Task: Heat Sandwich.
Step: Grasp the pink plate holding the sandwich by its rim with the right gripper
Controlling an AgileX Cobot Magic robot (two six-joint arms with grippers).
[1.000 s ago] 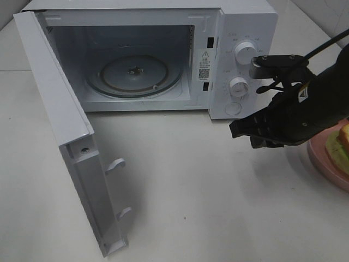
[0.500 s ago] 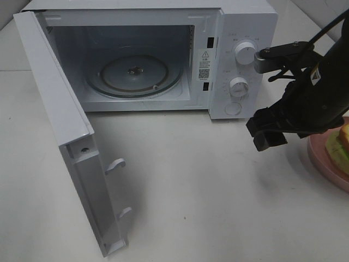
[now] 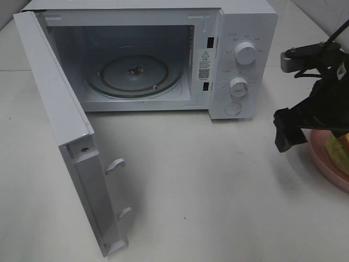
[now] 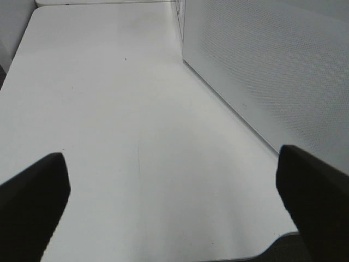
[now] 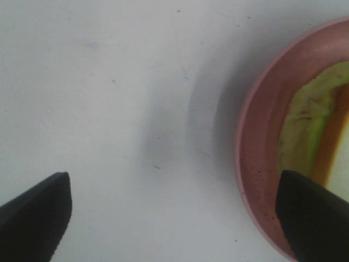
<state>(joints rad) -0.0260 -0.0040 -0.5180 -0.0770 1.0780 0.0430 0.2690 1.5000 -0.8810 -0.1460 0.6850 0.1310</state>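
The sandwich [image 3: 339, 145], yellow-orange bread with light green filling, lies on a round pink plate [image 3: 326, 164] at the table's right edge, mostly hidden by my right arm. The right wrist view shows the sandwich [image 5: 306, 125] and the plate's rim [image 5: 246, 164]. My right gripper [image 3: 289, 136] hovers just left of the plate, open and holding nothing. In its own view the right gripper [image 5: 174, 218] has one finger over the plate and the other over bare table. My left gripper [image 4: 174, 207] is open and empty over the table beside the microwave door [image 4: 272, 65].
The white microwave [image 3: 240, 60] stands at the back with a glass turntable [image 3: 135, 73] inside its cavity. Its door [image 3: 65, 142] swings out toward the front left. Two knobs [image 3: 244, 53] sit on the panel at its right.
My right gripper stayed open and moved right, from in front of the microwave's knobs to the plate's left edge.
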